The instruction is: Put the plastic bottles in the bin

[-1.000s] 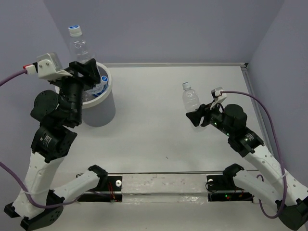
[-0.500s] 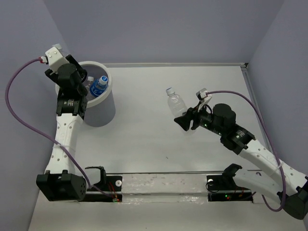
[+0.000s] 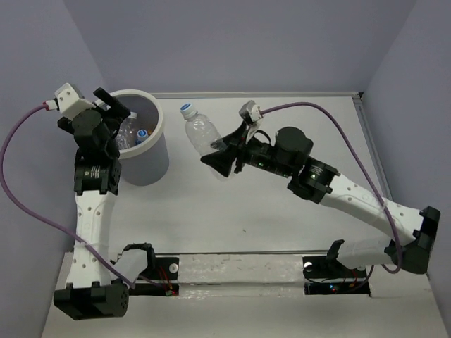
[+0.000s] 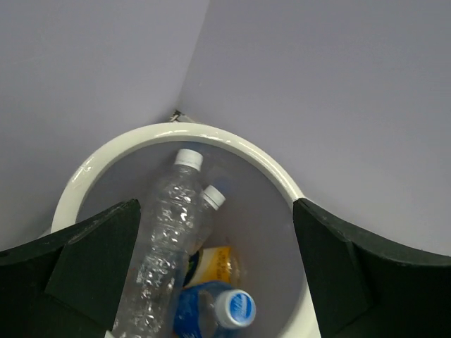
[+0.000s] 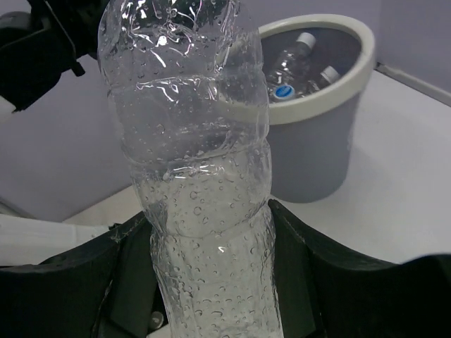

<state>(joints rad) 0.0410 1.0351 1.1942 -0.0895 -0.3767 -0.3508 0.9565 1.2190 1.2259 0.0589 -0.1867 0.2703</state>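
Observation:
The round grey bin (image 3: 158,134) stands at the far left and holds several plastic bottles (image 3: 134,134). In the left wrist view the bin's rim (image 4: 211,137) rings a long clear bottle (image 4: 165,232), a blue-labelled bottle (image 4: 211,313) and an orange one (image 4: 218,264). My left gripper (image 3: 113,107) is open and empty above the bin's left rim. My right gripper (image 3: 224,156) is shut on a clear bottle (image 3: 201,130) with a blue-and-white cap, held in the air just right of the bin. That bottle (image 5: 201,183) fills the right wrist view, with the bin (image 5: 317,105) behind it.
The white table (image 3: 282,211) is bounded by lilac walls at the back and sides. A metal rail (image 3: 239,271) with the arm bases runs along the near edge.
My right arm has carried the clear bottle left and farther back, close to the bin. My left gripper has let its bottle go into the bin and shifted slightly left.

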